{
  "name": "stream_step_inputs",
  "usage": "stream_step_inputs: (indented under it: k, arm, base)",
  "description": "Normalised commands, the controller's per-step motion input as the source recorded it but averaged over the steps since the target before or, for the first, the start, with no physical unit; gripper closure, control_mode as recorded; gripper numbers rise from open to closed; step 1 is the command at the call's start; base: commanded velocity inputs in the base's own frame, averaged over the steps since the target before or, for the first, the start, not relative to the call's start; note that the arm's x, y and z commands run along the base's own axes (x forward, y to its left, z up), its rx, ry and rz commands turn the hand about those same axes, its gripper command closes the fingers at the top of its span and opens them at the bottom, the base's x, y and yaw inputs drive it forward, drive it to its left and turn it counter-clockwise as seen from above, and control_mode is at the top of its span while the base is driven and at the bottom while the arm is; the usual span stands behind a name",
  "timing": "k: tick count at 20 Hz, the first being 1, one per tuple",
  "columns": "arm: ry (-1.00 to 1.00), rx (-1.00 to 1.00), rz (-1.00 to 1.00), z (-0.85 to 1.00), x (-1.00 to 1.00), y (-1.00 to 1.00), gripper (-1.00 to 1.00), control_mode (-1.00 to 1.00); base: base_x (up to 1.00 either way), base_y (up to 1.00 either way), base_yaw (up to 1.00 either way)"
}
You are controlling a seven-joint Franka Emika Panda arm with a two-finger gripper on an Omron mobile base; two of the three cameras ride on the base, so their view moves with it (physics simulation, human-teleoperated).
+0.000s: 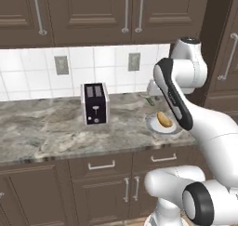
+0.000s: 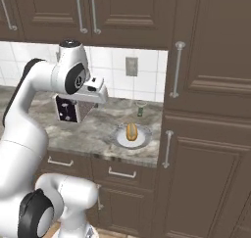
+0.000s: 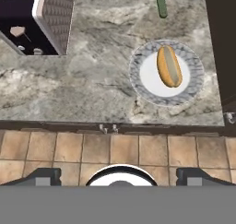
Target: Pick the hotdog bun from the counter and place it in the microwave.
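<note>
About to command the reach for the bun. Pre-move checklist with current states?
1. Golden-brown oblong hotdog bun located, lying on round pale plate: ok.
2. Jaws open, nothing between them: ok.
3. Gripper above bun: not ok, it hangs over the floor tiles in front of the grey marbled counter.
4. Black toaster apart from plate: ok.
5. Green-handled utensil apart from bun: ok.
6. Microwave door open: cannot tell.

Non-task clutter, kitchen bench
Black toaster (image 1: pixel 95 103) upright, well left of round pale plate (image 1: pixel 153 123) w/ grey marbled rim. Green-handled utensil (image 3: pixel 161 5) lies flat behind plate, head cut off in hand view. 2 wall outlets (image 1: pixel 61 65) on white tile backsplash (image 1: pixel 28 74); dk brown cabinets (image 1: pixel 93 11) above, tan floor tiles (image 3: pixel 69 149) below.
</note>
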Motion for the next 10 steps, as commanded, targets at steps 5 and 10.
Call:
stream_step_inputs:
  k: [5, 10]
  arm:
    - [0.0, 0.0, 0.0, 0.0, 0.0, 0.0, -1.0, 1.0]
    - [0.0, 0.0, 0.0, 0.0, 0.0, 0.0, -1.0, 1.0]
  base:
    - [0.66, 0.06, 0.0]
    - [0.0, -0.1, 0.01]
